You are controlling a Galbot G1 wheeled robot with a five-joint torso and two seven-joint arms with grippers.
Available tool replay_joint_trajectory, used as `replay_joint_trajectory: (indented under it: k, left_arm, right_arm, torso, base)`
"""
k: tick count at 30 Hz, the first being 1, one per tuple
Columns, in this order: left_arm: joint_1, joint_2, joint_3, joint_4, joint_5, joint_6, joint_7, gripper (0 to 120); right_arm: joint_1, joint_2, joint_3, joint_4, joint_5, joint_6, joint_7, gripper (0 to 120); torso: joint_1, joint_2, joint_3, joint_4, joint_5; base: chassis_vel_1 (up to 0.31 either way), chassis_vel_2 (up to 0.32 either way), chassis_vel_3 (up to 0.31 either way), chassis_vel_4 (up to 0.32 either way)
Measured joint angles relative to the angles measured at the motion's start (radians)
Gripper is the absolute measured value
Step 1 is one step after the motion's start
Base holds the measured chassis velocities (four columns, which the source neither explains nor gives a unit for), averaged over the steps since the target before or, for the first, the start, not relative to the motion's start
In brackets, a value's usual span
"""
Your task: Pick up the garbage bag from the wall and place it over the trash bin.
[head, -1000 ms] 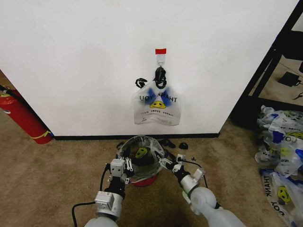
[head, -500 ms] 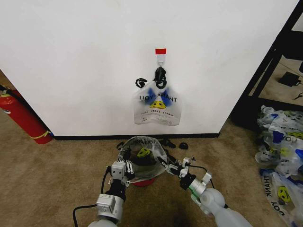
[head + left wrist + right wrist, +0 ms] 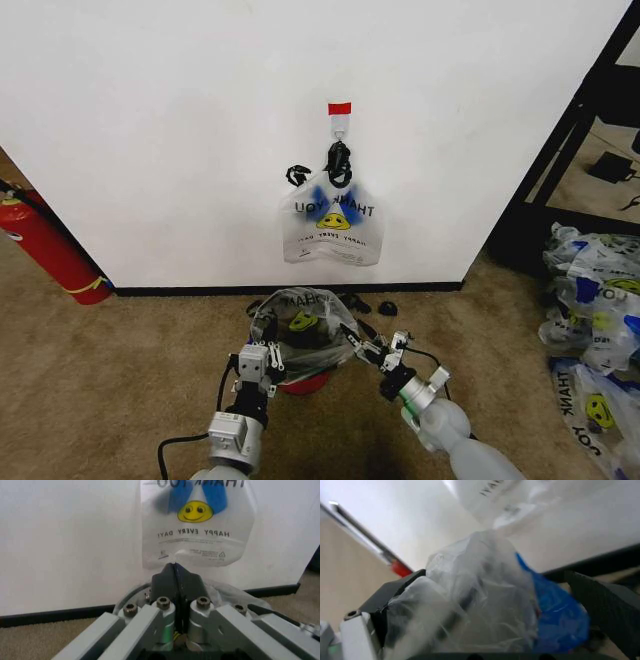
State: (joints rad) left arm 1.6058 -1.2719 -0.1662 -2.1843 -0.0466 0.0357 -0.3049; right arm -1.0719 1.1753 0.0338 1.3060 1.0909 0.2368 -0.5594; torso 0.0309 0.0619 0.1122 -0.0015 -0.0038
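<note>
A garbage bag [image 3: 303, 322] is draped over the trash bin [image 3: 303, 378] on the carpet [image 3: 100, 380], just in front of the wall [image 3: 180, 130]. The left gripper [image 3: 257, 362] sits at the bin's left edge with its fingers [image 3: 174, 587] pressed together. The right gripper [image 3: 368, 349] is at the bin's right edge, open, with bunched bag plastic and some blue plastic between its fingers. Another printed bag [image 3: 332, 222] hangs from the hook [image 3: 340, 125] above.
</note>
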Motion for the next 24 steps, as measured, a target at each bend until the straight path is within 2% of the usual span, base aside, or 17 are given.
replay_joint_trajectory:
  k: [4, 7, 10, 11, 12, 13, 15, 18, 20, 24]
  left_arm:
    - [-0.010, 0.001, -0.007, 0.037, 0.005, -0.017, 0.000, 0]
    - [-0.013, 0.003, -0.013, 0.103, 0.030, -0.063, 0.003, 0]
    - [-0.015, -0.004, -0.008, 0.170, 0.050, -0.143, 0.029, 0]
    - [-0.018, -0.010, -0.009, 0.198, 0.065, -0.192, 0.069, 0]
    - [-0.018, -0.010, -0.009, 0.198, 0.065, -0.192, 0.069, 0]
    - [-0.022, -0.014, -0.013, 0.221, 0.078, -0.232, 0.112, 1]
    - [-0.033, -0.025, -0.022, 0.280, 0.113, -0.317, 0.199, 9]
    - [-0.062, -0.042, -0.020, 0.380, 0.148, -0.380, 0.236, 22]
    - [-0.069, -0.046, -0.019, 0.398, 0.151, -0.385, 0.237, 26]
    - [-0.077, -0.055, -0.014, 0.434, 0.155, -0.387, 0.237, 41]
  right_arm:
    - [-0.004, 0.000, -0.008, 0.019, -0.009, 0.001, 0.015, 100]
    - [-0.016, -0.003, -0.015, 0.051, -0.007, 0.001, -0.041, 100]
    - [-0.020, -0.004, -0.018, 0.066, -0.004, 0.004, -0.062, 100]
    - [-0.020, -0.004, -0.019, 0.067, -0.004, 0.005, -0.062, 100]
    - [-0.020, -0.004, -0.019, 0.067, -0.004, 0.005, -0.062, 100]
    - [-0.021, -0.004, -0.019, 0.068, -0.004, 0.005, -0.062, 100]
    - [-0.024, -0.004, -0.019, 0.068, -0.004, 0.005, -0.063, 100]
    - [-0.029, -0.003, -0.018, 0.066, -0.008, 0.005, -0.065, 100]
    - [-0.031, -0.003, -0.017, 0.066, -0.009, 0.005, -0.066, 100]
    - [-0.037, -0.001, -0.014, 0.069, -0.010, 0.004, -0.066, 100]
  torso:
    - [0.000, 0.000, 0.000, 0.0001, -0.0001]
    - [0.000, 0.000, 0.000, 0.0000, -0.0001]
    - [0.000, 0.000, 0.000, 0.0002, -0.0001]
    - [0.000, 0.000, 0.000, 0.0001, -0.0001]
    - [0.000, 0.000, 0.000, 0.0001, -0.0001]
    - [0.000, 0.000, 0.000, 0.0000, -0.0001]
    - [0.000, 0.000, 0.000, 0.0000, -0.0001]
    - [0.000, 0.000, 0.000, 0.0000, -0.0001]
    - [0.000, 0.000, 0.000, 0.0000, -0.0002]
    - [0.000, 0.000, 0.000, 0.0001, -0.0001]
  base:
    - [0.000, 0.000, 0.000, 0.000]
    - [0.000, 0.000, 0.000, 0.000]
    - [0.000, 0.000, 0.000, 0.000]
    - [0.000, 0.000, 0.000, 0.000]
    - [0.000, 0.000, 0.000, 0.000]
    - [0.000, 0.000, 0.000, 0.000]
    - [0.000, 0.000, 0.000, 0.000]
    - [0.000, 0.000, 0.000, 0.000]
    - [0.000, 0.000, 0.000, 0.000]
    - [0.000, 0.000, 0.000, 0.000]
